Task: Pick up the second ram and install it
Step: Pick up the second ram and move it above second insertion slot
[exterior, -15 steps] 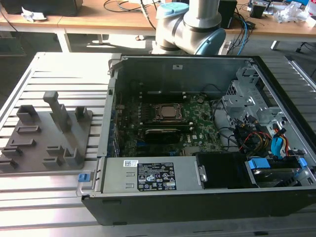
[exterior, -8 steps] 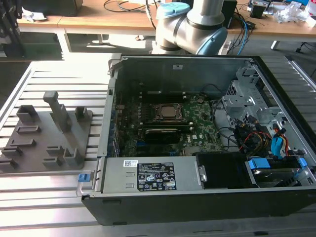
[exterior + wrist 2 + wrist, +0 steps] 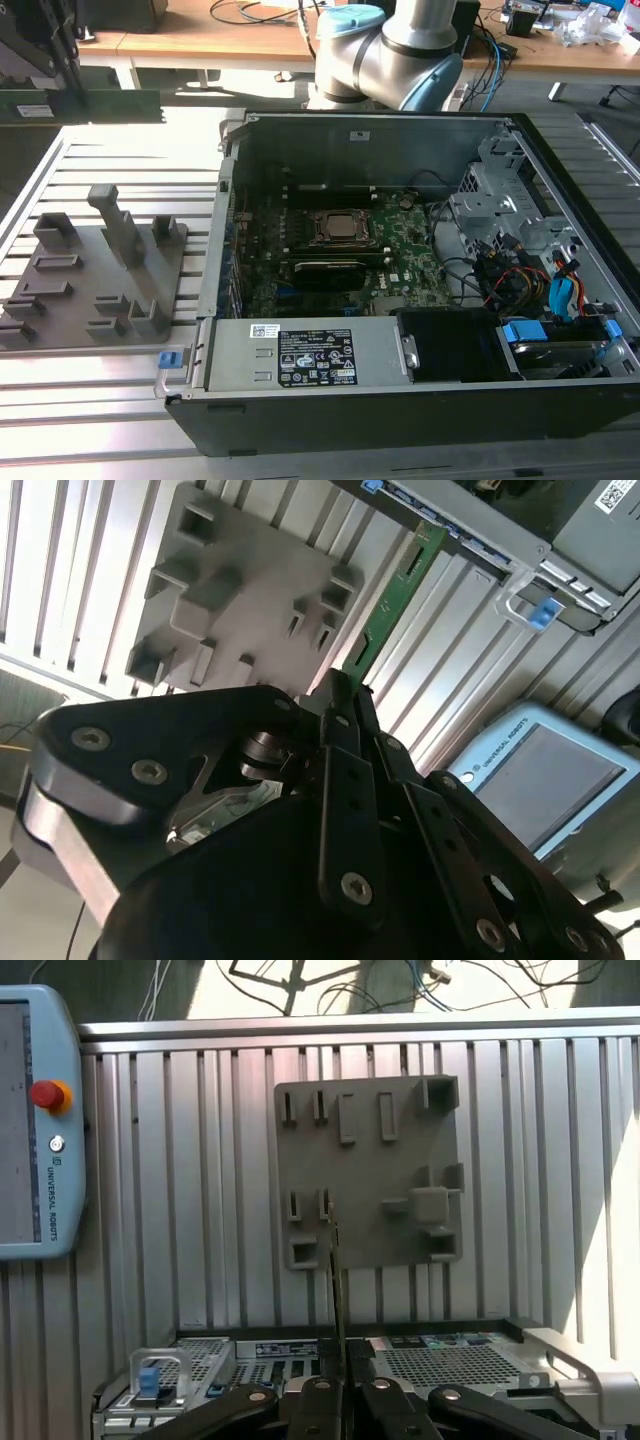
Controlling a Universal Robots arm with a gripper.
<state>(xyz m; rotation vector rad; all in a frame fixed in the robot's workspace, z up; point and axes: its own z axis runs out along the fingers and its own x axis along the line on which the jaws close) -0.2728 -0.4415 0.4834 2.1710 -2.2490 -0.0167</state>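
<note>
The black metal gripper [image 3: 338, 1398] is pinching a long, thin green ram stick with dark chips [image 3: 95, 105], with one finger pressed on each flat side. This is the second ram. It hangs in the air above the flat grey plastic tray with slots and little posts [image 3: 85, 285], and it does not touch the tray. The stick lies level, like a ruler standing on its thin edge. I think it is held this way so its long bottom edge points straight down. Holding the flat sides probably keeps the stick from tipping or sliding. The tray's slots look made to stand parts up so they are easy to grab. Beside the tray, on the exterior view's right, sits the big black and grey metal computer case [image 3: 380, 150]. Its side is open, so the green board [image 3: 410, 240] inside can be reached from above.
</note>
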